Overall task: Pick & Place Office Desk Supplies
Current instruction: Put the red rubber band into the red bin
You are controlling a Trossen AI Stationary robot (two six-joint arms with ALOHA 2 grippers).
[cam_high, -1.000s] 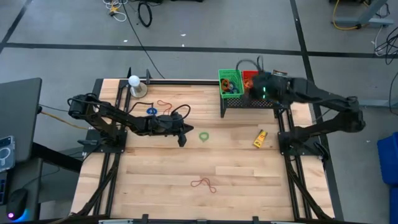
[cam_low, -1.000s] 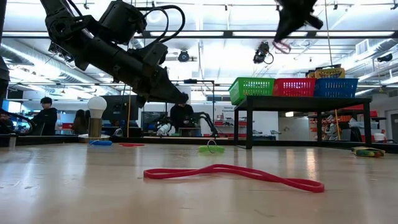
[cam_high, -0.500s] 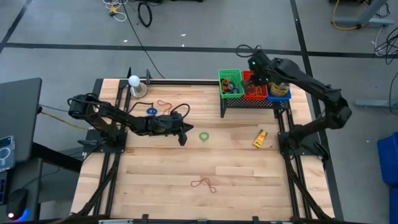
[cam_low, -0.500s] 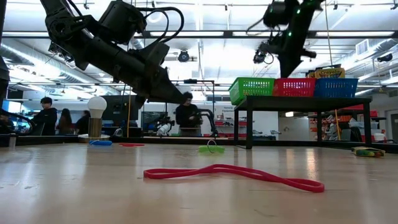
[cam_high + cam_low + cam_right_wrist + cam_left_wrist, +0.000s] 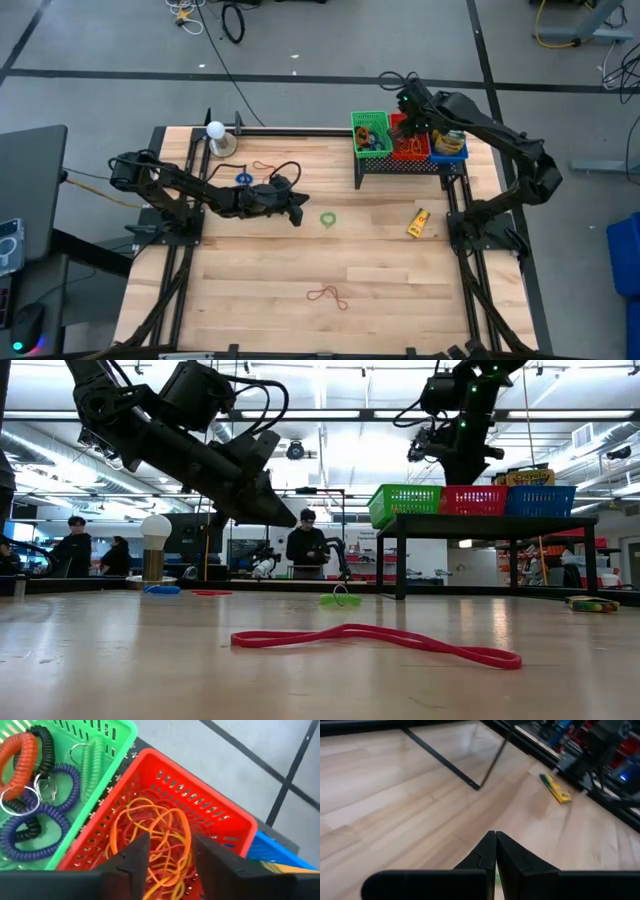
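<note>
Right gripper [image 5: 167, 852] now over red basket [image 5: 235, 827], jaws apart, left gripper [image 5: 495, 851] jaws together, crayon box [image 5: 417, 222] lying diagonal

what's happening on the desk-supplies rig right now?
Sorting supplies into the three baskets on the raised rack. The right gripper hovers over the red basket of rubber bands, fingers apart with nothing between them. The left gripper is shut and empty, low over the table near the green ring. A red band, blue ring and crayon box lie on the table.
</note>
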